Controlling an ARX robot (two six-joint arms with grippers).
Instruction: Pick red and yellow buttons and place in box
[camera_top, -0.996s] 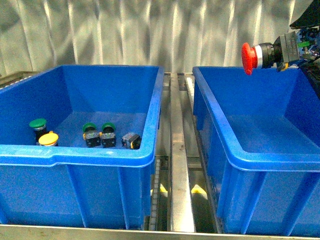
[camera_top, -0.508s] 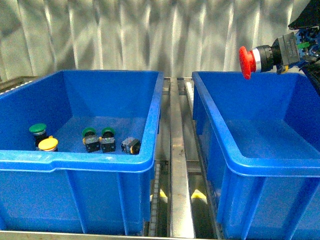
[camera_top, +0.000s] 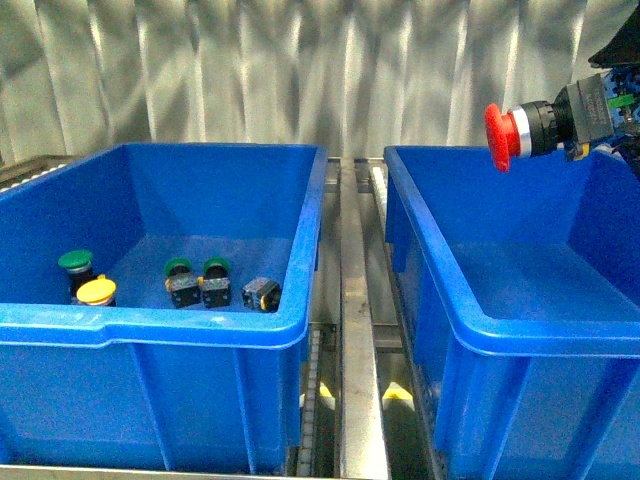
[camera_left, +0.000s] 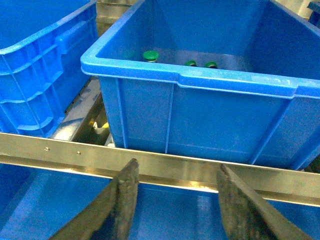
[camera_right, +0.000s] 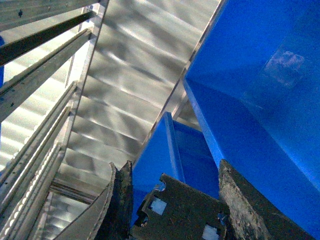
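Presently, entries as follows.

Right claw (camera_right: 172, 185): closed on the black body of the red button (camera_top: 525, 130). The button is held level and raised, with its cap pointing toward the robot's left.

Right-hand box (camera_top: 520, 330): blue, open-topped, nothing visible inside. The red button hangs about over its rear rim.

Step in hand, as judged: delivery of the red button. It is best done by bringing the claw in over the open floor, well clear of the rim. The claw should then go low before the jaws part, since a round cap on hard plastic is likely to bounce or roll.

Left claw (camera_left: 177, 175): jaws spread with nothing between them, above a metal rail (camera_left: 60, 150).

Left-hand bin (camera_top: 150, 325): holds the yellow button (camera_top: 96, 291) near its front corner, not yet collected. It sits just beside one of the green buttons (camera_top: 75, 261), so a grasp there calls for care.
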